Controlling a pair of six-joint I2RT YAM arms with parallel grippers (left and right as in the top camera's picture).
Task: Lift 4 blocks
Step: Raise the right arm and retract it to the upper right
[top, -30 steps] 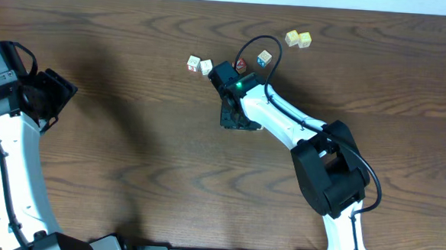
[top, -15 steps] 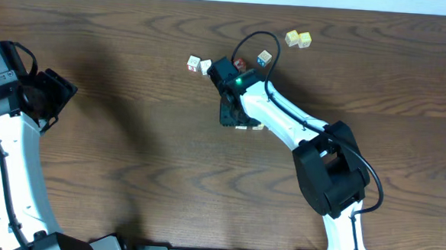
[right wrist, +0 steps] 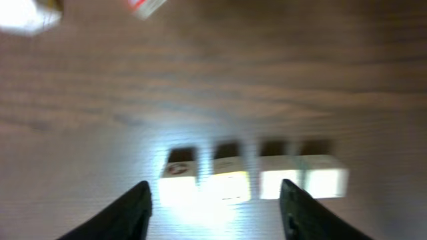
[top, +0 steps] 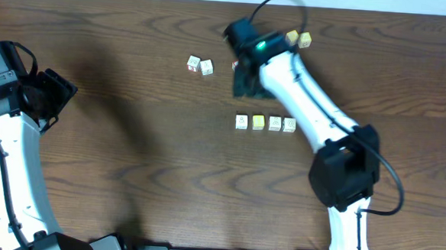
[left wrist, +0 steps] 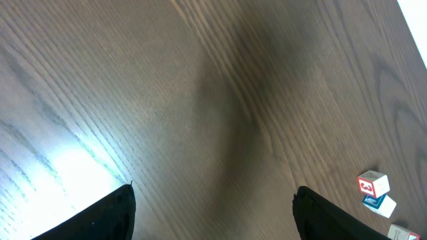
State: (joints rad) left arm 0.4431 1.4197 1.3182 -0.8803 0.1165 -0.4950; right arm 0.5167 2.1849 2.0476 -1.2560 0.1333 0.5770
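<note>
Four blocks [top: 274, 123] are set out in a close row on the table [top: 133, 97], none gripped. The right gripper [right wrist: 217, 207] is held above them, jaws parted and empty. The left gripper [left wrist: 213, 217] is spread wide, empty, well apart.

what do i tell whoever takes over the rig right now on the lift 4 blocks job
Left gripper: open, empty, over bare wood at the left side of the table, far from the blocks.
Right gripper: open, empty, on the far side of the row.
Four blocks: side by side in one row on the table, none held.
Done: blocks lined up.
Left: close on the row and lift; right arm looks nearest.
</note>
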